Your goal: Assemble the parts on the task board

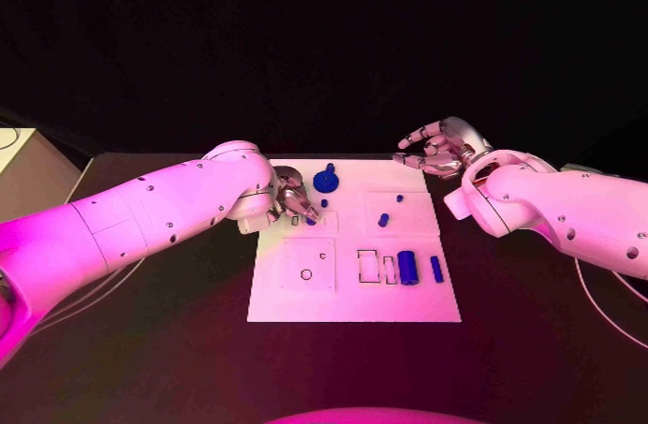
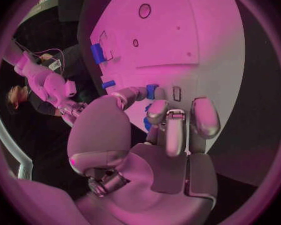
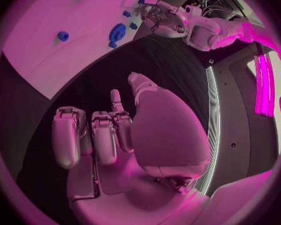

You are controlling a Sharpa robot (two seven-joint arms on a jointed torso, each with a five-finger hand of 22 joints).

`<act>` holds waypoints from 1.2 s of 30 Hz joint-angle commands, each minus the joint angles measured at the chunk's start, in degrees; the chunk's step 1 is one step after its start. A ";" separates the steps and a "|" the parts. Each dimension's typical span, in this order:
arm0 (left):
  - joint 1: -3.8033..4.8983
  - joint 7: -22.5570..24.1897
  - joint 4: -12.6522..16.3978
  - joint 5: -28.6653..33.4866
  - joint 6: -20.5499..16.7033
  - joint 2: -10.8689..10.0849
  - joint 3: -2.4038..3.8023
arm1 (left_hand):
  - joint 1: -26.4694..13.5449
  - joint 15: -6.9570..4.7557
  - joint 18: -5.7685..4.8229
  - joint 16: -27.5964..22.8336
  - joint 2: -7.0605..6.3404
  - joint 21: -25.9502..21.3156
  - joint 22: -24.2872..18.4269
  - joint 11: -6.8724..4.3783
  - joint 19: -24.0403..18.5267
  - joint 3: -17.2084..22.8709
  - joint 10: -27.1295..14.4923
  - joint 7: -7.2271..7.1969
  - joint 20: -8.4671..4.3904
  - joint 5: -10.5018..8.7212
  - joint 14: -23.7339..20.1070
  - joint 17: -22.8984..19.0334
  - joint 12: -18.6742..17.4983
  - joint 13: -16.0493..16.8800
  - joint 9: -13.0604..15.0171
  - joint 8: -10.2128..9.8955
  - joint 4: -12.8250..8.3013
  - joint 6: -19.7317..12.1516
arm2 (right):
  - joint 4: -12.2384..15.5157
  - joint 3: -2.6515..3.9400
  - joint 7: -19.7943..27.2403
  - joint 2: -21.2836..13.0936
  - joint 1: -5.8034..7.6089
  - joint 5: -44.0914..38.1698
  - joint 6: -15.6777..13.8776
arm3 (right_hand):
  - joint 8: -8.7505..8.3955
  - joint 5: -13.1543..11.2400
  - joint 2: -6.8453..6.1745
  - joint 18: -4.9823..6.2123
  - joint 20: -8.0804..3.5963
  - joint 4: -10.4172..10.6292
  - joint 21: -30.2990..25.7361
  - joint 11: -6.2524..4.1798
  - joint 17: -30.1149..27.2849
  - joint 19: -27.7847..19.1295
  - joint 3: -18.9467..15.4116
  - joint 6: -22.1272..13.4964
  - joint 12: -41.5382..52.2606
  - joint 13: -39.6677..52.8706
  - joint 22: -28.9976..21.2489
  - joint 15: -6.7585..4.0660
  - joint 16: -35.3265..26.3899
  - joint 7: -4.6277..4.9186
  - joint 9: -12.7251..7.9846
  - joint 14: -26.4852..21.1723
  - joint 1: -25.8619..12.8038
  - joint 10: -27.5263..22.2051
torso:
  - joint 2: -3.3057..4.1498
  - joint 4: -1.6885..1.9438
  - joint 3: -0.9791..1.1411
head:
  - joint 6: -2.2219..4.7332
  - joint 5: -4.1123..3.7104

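- So far the white board [image 1: 354, 298] looks only partly filled, I judge: several outlined slots stay bare.
- Right hand [image 1: 439, 150] hovers off the board's far right corner, fingers loosely curled, holding nothing.
- Left hand [image 1: 292, 202] rests at the far left edge, fingertips down by a small blue piece [image 1: 312, 221]; a grip I cannot tell.
- The blue round knob [image 1: 326, 180] sits far; blue cylinder [image 1: 406, 267] and blue bar [image 1: 436, 269] lie near right.

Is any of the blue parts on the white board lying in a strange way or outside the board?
Nothing stands out. The blue parts, among them the round one and the large cylinder, all sit on the task board, none spilled onto the table. The left hand is over the board's far left area; the right hand is raised beyond it.
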 commanded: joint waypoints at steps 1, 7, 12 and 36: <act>-0.21 0.36 -0.01 -0.08 0.49 0.43 -0.11 | 0.26 -0.44 -0.91 0.23 0.86 -0.05 -0.08 -0.02 0.34 3.10 -0.03 -1.76 -0.21 -0.35 4.76 10.88 0.02 -0.10 -0.04 -0.33 -3.48 1.17 | 0.11 0.02 0.27 -0.03 -0.02 -0.52 0.31 | 0.39 0.25 -0.08 -0.35 -0.38 -0.02 -0.14 0.02 15.09 2.97 0.25 -0.25 -0.10 11.14 6.47 -0.11 0.23 0.03 0.06 5.86 -0.67 1.36 | -0.03 0.03 -0.02 | -0.05 -0.04; -0.23 0.40 -0.23 -0.73 -0.01 0.53 -0.11 | 0.14 -0.46 -0.90 0.22 1.00 -0.11 -0.13 -0.04 0.33 2.59 -0.04 -1.80 -0.23 -0.62 4.75 10.87 -0.01 -0.07 -0.01 -0.49 -3.12 1.24 | 0.13 0.02 0.30 -0.04 -0.02 -0.52 0.32 | 0.46 0.24 -0.10 -0.35 -0.37 -0.02 -0.17 0.02 15.09 2.96 0.33 -0.29 -0.12 11.12 6.45 -0.10 0.23 0.03 0.10 5.86 -0.73 1.34 | 0.02 0.02 -0.04 | -0.07 -0.07; -0.25 0.42 -0.37 -1.10 -0.35 0.52 -0.10 | 0.12 -0.47 -0.91 0.22 1.03 -0.10 -0.11 -0.05 0.35 2.47 -0.05 -1.81 -0.24 -0.69 4.75 10.87 -0.03 -0.08 0.00 -0.52 -3.04 1.25 | 0.14 0.02 0.31 -0.06 -0.02 -0.52 0.33 | 0.46 0.24 -0.10 -0.35 -0.37 -0.02 -0.17 0.02 15.09 2.96 0.33 -0.29 -0.12 11.12 6.45 -0.10 0.23 0.03 0.10 5.86 -0.73 1.34 | -0.02 0.03 -0.03 | -0.11 -0.06; -0.35 0.42 -0.49 -1.89 -0.41 0.63 -0.08 | -0.63 -0.65 -0.91 0.12 0.18 -0.36 -0.27 -0.24 0.39 -1.67 -0.40 -2.14 -0.38 -1.92 4.70 10.71 -0.32 -0.22 0.14 -1.44 -0.99 1.67 | 0.01 0.02 0.43 0.11 -0.07 -0.52 0.46 | 0.46 0.24 -0.10 -0.35 -0.37 -0.02 -0.17 0.02 15.09 2.96 0.33 -0.29 -0.12 11.12 6.45 -0.10 0.23 0.03 0.10 5.86 -0.73 1.34 | -0.03 0.07 0.00 | -0.37 -0.18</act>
